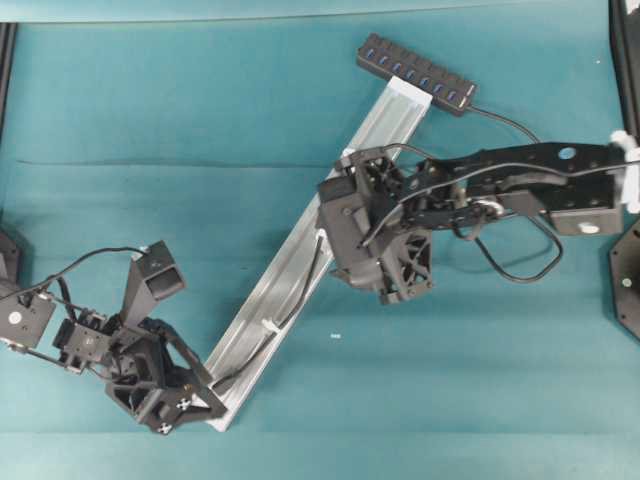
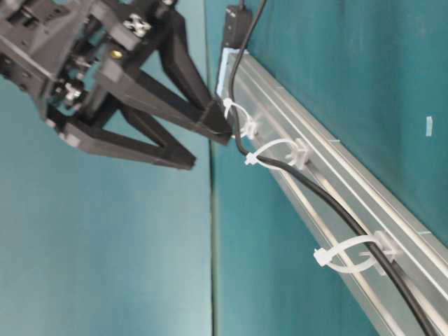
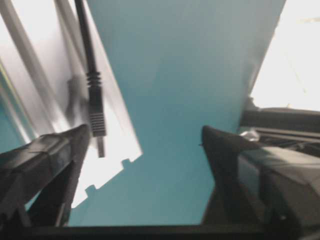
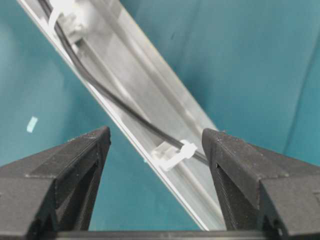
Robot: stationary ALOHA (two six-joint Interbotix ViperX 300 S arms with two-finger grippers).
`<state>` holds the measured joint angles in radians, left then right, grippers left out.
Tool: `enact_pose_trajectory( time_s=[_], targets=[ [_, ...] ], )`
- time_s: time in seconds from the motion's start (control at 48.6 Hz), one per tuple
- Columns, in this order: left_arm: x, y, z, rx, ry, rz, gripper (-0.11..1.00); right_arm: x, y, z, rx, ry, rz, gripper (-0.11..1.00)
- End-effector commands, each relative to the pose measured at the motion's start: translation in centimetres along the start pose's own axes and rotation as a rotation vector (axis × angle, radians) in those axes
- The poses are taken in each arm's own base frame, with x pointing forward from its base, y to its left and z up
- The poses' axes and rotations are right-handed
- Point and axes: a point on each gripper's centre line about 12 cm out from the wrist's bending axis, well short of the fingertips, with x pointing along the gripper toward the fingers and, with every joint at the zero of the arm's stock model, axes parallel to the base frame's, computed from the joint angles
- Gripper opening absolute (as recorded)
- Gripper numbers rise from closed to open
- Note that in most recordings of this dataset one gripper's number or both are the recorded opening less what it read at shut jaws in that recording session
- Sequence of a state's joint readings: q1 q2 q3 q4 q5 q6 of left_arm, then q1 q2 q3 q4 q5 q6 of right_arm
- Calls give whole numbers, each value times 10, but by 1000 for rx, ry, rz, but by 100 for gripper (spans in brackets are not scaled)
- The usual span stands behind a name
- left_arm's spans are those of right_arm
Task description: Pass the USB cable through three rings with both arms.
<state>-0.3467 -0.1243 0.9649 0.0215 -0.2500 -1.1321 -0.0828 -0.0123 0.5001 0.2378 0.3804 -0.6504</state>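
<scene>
The big teal surface (image 1: 180, 100) fills every view. A long silver rail (image 1: 300, 255) lies on it, slanting from the lower left up to the upper right in the overhead view. At the top end of the rail sits a black hub (image 1: 416, 73) with blue sockets.

The right arm (image 1: 520, 180) reaches in from the right side, and its right pincer (image 4: 155, 150) hangs over the middle of the rail. Its two black tips stand wide apart and hold nothing. The right wrist view shows the rail and cable between the tips, lower down.

The left arm (image 1: 60, 325) comes in from the left side. The left pincer (image 3: 145, 145) is by the lower end of the rail. Its tips are spread apart too, and nothing is gripped between them. One tip is just beside the plug.

The USB cable (image 2: 336, 210) is thin and black. It runs along the rail and goes through the three rings (image 2: 276, 150), which are small white loops fixed to the rail. Its little dark plug (image 3: 96, 112) sticks out past the last ring, near the end of the rail, lying free
</scene>
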Motion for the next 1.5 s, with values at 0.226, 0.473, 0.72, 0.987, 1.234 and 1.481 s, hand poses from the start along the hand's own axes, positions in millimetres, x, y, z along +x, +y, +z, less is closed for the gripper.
enact_pose_trajectory(
  time_s=[0.226,0.473,0.72,0.987,1.234,1.481],
  targets=[
    [-9,-11,12,65,-37,-41,94,-7,-1,6,83,-22,-7,83],
    [-34,-20,42,151,-125,-49,93,-18,-2,9,139,-54,-21,83],
    [-62,-26,60,289,-184,-37,93,-40,-2,10,142,-114,-52,82],
    [-77,-29,72,456,-245,-32,93,-72,1,4,142,-221,-114,83],
    [-90,-25,88,492,-310,-11,93,-106,0,-6,150,-369,-210,83],
    [-114,-26,102,488,-401,-22,92,-136,8,-25,169,-456,-258,82]
  ],
)
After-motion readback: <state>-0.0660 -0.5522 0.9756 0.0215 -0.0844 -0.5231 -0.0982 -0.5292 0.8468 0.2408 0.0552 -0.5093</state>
